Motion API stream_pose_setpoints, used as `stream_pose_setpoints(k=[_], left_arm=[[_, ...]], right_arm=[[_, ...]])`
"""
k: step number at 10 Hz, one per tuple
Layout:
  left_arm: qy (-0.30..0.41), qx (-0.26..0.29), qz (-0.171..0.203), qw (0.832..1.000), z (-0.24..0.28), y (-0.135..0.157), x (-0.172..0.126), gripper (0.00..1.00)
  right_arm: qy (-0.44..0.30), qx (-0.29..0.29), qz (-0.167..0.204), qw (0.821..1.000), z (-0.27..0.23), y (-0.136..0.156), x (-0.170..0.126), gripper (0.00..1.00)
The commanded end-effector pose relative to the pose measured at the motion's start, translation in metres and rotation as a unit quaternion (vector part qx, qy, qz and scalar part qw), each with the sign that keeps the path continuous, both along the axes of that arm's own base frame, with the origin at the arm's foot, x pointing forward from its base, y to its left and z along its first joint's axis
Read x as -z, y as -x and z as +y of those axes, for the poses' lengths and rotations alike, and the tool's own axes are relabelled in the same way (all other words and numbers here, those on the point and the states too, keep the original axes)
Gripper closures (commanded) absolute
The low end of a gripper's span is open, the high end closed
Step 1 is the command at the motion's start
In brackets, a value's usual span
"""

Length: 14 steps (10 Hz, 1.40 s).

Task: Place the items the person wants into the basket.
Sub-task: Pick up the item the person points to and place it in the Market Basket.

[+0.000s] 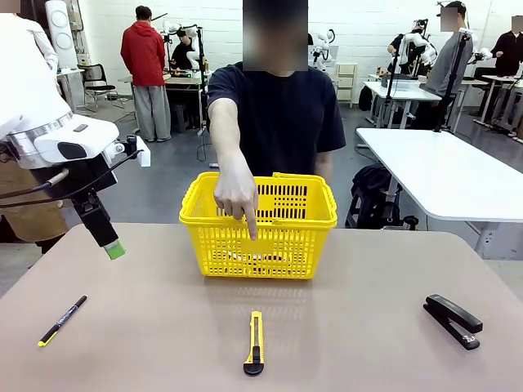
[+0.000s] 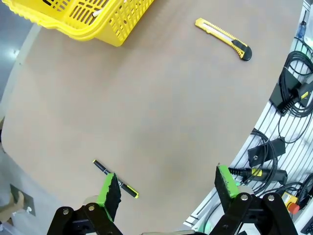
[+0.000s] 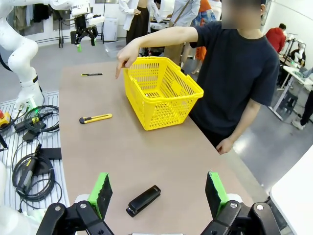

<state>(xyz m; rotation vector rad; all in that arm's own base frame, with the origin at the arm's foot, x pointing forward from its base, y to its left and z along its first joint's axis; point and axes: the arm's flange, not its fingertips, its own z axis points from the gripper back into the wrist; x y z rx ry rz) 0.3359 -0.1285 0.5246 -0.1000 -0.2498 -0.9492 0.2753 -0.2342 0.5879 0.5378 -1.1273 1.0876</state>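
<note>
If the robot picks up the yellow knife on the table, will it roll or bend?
The knife looks flat and slim, so it probably won't roll. Its straight body seems stiff, likely light. On the smooth table it may slide when pushed.

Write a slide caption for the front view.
A person's hand points down past the yellow plastic lattice basket toward the slim yellow utility knife on the tan table; the open left gripper hovers nearby.

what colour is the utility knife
The utility knife is yellow with a black end, clearest in the front view.
</note>
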Motion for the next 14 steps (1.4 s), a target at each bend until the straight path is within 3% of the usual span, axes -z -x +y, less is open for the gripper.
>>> stream_pose_setpoints(k=[1, 3, 4, 7, 10, 12, 14], left_arm=[[-0.006, -0.014, -0.004, 1.000, 0.000, 0.002, 0.003, 0.00], [0.001, 0.000, 0.000, 1.000, 0.000, 0.000, 0.000, 0.00], [-0.016, -0.006, 0.010, 1.000, -0.039, -0.005, -0.005, 0.00], [-0.046, -0.140, 0.020, 0.989, -0.170, 0.002, -0.017, 0.00], [-0.085, -0.243, 0.064, 0.964, -0.252, 0.008, 0.019, 0.00], [-0.102, -0.318, 0.029, 0.942, -0.279, 0.015, 0.043, 0.00], [-0.072, -0.357, 0.014, 0.931, -0.289, 0.023, 0.056, 0.00]], right_arm=[[-0.004, -0.006, -0.013, 1.000, 0.000, -0.002, 0.000, 0.00], [-0.004, -0.006, -0.013, 1.000, 0.000, -0.002, 0.000, 0.00], [-0.004, -0.006, -0.013, 1.000, 0.000, -0.002, 0.000, 0.00], [-0.004, -0.006, -0.013, 1.000, 0.000, -0.002, 0.000, 0.00], [-0.004, -0.006, -0.013, 1.000, 0.000, -0.002, 0.000, 0.00], [-0.004, -0.006, -0.013, 1.000, 0.000, -0.002, 0.000, 0.00], [-0.004, -0.006, -0.013, 1.000, 0.000, -0.002, 0.000, 0.00]])
